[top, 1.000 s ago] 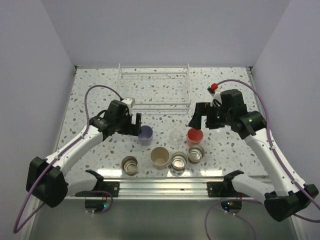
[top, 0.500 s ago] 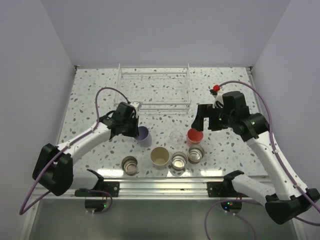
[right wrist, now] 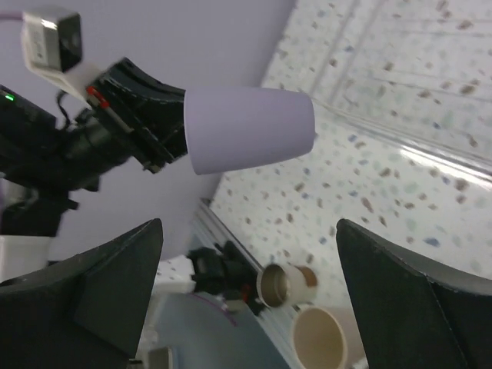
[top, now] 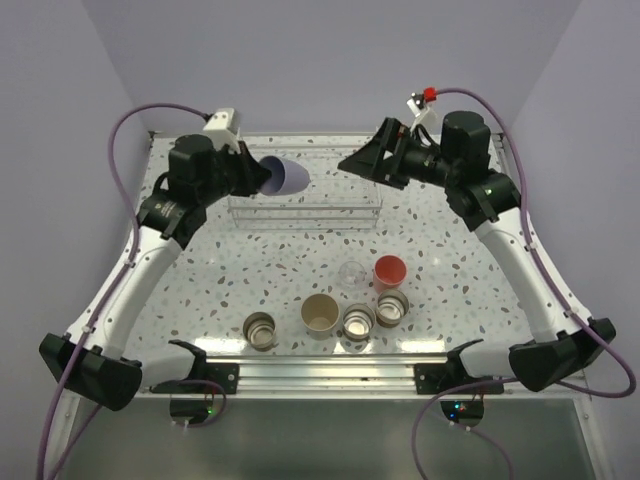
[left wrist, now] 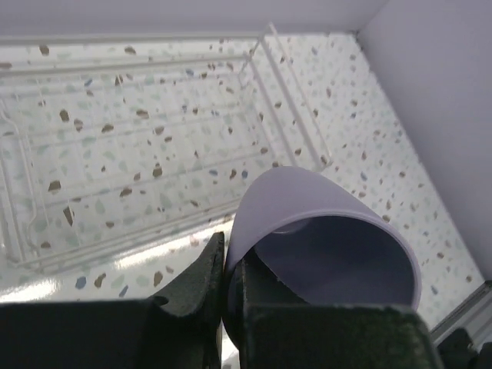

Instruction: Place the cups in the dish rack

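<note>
Gripping the lavender cup by the wall at its mouth, the left hand was clenched on it and held it on its side in the air over the left end of the dish rack, base pointing toward the right arm. The right hand was released, fingers spread wide, raised over the rack's right end. On the worktop, the red-pink cup and clear cup stood side by side. The beige cup and three silvery-rimmed cups stood nearer the arm bases.
</note>
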`<action>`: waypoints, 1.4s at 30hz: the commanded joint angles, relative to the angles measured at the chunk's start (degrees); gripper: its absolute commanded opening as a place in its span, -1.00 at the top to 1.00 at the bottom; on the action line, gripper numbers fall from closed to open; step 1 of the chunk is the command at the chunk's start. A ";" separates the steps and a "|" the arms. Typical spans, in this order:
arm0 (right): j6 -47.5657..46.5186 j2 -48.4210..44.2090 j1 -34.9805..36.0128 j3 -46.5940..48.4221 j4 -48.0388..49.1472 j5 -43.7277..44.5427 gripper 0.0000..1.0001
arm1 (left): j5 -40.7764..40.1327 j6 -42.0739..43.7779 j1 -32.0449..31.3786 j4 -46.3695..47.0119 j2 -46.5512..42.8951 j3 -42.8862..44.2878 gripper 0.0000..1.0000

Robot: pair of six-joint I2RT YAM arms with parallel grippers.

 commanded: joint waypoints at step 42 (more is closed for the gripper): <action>43.50 15.12 7.29 7.01 43.30 -0.37 -0.96 | 11.28 -35.31 6.34 64.64 -5.48 -19.49 1.00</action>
